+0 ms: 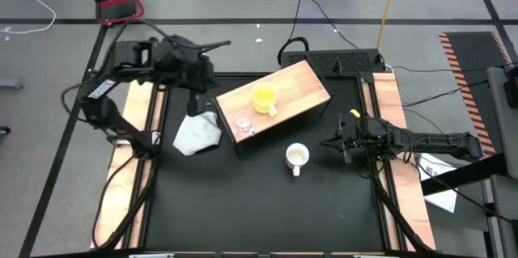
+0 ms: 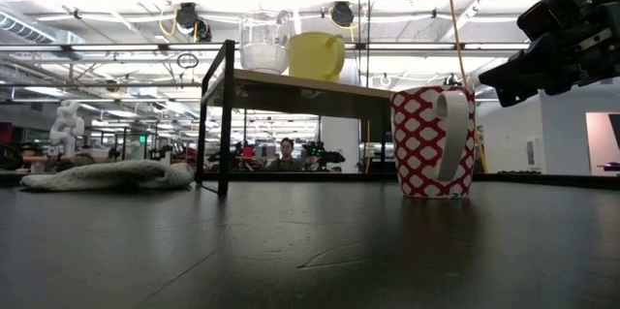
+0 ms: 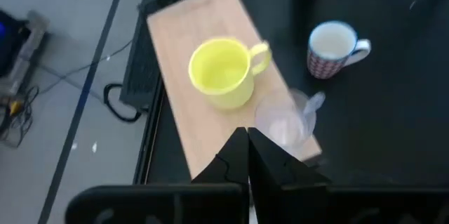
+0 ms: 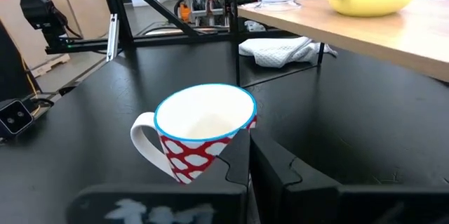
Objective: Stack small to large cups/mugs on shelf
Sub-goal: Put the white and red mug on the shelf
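Right pincer (image 1: pixel 340 143), fingers closed and empty, hovers just beside the white mug (image 1: pixel 297 157); left pincer (image 1: pixel 194 103) closed beside the shelf (image 1: pixel 303 84).

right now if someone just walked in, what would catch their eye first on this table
Probably the bright yellow mug standing on the wood-topped shelf, with the small clear glass cup beside it nearer one end. Next, the red-patterned white mug standing alone on the black tabletop in front of the shelf, not yet on it. A crumpled white cloth lies by the shelf's end, below the left gripper.
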Robot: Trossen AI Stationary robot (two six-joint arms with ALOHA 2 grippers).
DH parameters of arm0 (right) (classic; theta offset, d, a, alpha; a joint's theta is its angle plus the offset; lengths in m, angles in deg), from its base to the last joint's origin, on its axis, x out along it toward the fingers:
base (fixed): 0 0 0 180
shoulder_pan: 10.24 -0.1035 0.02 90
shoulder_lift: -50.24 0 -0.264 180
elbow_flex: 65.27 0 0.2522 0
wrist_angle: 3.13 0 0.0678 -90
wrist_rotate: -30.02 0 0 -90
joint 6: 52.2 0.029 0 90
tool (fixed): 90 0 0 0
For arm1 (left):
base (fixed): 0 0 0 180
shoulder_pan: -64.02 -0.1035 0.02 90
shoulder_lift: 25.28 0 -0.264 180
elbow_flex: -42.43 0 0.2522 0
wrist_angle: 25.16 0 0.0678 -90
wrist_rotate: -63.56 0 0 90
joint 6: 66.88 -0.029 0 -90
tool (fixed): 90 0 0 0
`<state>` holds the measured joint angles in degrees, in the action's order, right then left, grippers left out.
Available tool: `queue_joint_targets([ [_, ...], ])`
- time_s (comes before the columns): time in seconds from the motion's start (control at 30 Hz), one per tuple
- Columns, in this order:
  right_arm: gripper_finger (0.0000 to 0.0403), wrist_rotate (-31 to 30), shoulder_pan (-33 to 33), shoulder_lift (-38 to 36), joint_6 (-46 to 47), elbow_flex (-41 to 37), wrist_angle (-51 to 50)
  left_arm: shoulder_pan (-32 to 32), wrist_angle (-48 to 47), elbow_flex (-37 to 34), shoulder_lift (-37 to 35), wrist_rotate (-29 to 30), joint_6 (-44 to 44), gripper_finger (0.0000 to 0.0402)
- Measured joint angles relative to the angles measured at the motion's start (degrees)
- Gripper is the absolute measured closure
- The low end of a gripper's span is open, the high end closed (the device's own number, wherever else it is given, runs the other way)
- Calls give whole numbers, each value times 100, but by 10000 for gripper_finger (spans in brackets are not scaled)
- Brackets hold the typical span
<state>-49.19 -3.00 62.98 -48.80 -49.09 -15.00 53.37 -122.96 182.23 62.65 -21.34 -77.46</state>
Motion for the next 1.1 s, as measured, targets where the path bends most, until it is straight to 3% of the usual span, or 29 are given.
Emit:
queue_joint_targets([
  [0.2, 403, 0, 1, 21, 26, 0, 1, -27, 866, -1743, -1170, 155, 276, 401],
  [0.43, 403, 0, -2, 21, 42, 2, 3, 41, 4090, -4440, -2565, -605, 369, 401],
  [0.57, 403, 0, -1, 21, 42, 0, 3, 108, 5179, -5700, -2996, -904, 228, 401],
  [0.77, 403, 0, 0, 21, 84, 2, 3, 110, 6518, -7000, -3911, -849, 239, 401],
  [0.87, 403, 0, -1, 21, 107, 1, 3, 145, 6719, -7456, -4343, -917, 384, 401],
  [1.0, 403, 0, -1, 21, 58, 0, 5, 248, 7075, -8241, -4754, -93, 617, 401],
  [1.1, 403, 0, 1, 21, 44, 0, 14, 312, 7612, -8905, -4963, -38, 685, 401],
])
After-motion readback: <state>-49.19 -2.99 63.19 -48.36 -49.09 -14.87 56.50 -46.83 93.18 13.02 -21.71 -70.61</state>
